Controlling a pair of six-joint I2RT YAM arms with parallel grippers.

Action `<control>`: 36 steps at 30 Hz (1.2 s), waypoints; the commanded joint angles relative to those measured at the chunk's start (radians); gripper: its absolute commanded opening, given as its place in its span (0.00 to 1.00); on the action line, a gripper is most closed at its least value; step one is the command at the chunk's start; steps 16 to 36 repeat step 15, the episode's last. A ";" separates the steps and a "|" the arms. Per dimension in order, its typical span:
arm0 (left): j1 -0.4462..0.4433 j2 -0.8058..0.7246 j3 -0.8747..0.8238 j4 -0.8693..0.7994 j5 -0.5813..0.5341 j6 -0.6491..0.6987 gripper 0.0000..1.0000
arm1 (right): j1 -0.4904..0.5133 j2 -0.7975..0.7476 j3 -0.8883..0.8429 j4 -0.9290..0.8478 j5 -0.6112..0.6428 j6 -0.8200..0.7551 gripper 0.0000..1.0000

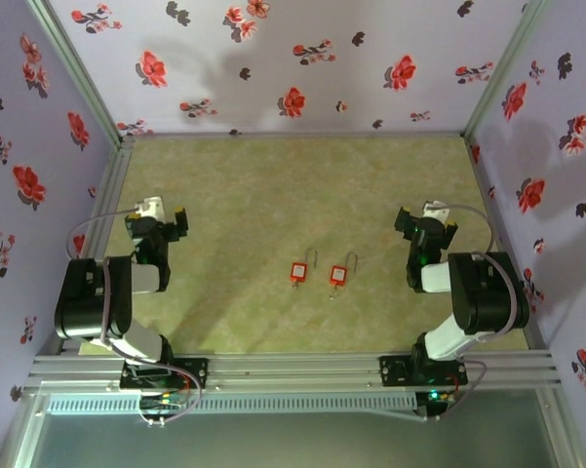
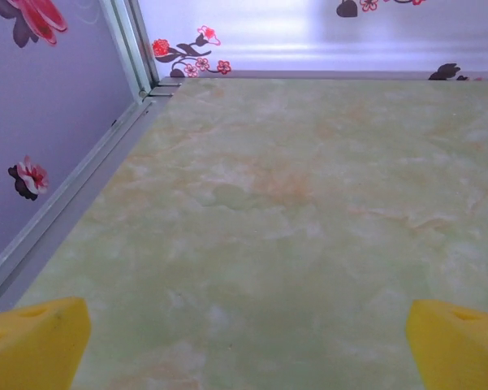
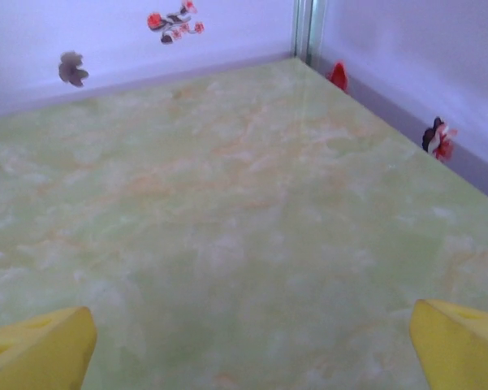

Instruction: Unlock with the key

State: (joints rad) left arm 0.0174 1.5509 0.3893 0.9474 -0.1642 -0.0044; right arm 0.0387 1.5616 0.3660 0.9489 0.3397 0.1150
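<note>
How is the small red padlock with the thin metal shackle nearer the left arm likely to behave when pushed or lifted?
The red padlock lies flat on the smooth green table, so it would probably slide rather than roll. It looks rigid and small, likely light; its thin shackle may pivot if nudged.

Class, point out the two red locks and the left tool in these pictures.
Left lock (image 1: 298, 272): top view, on its red body.
Right lock (image 1: 338, 276): top view, on its red body.
Left tool (image 2: 245, 345): left wrist view, midway between its yellow fingertips, which stand open.
</note>
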 commanded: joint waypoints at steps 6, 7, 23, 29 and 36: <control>0.002 -0.010 -0.001 -0.057 0.049 -0.022 1.00 | 0.004 0.006 0.002 -0.010 0.001 -0.014 0.99; 0.001 -0.011 -0.002 -0.056 0.049 -0.022 1.00 | 0.004 0.000 0.010 -0.033 0.000 -0.009 0.99; 0.001 -0.012 -0.008 -0.043 0.049 -0.043 1.00 | 0.001 -0.004 0.004 -0.033 0.001 -0.007 0.99; 0.001 -0.012 -0.008 -0.043 0.049 -0.043 1.00 | 0.001 -0.004 0.004 -0.033 0.001 -0.007 0.99; 0.001 -0.012 -0.008 -0.043 0.049 -0.043 1.00 | 0.001 -0.004 0.004 -0.033 0.001 -0.007 0.99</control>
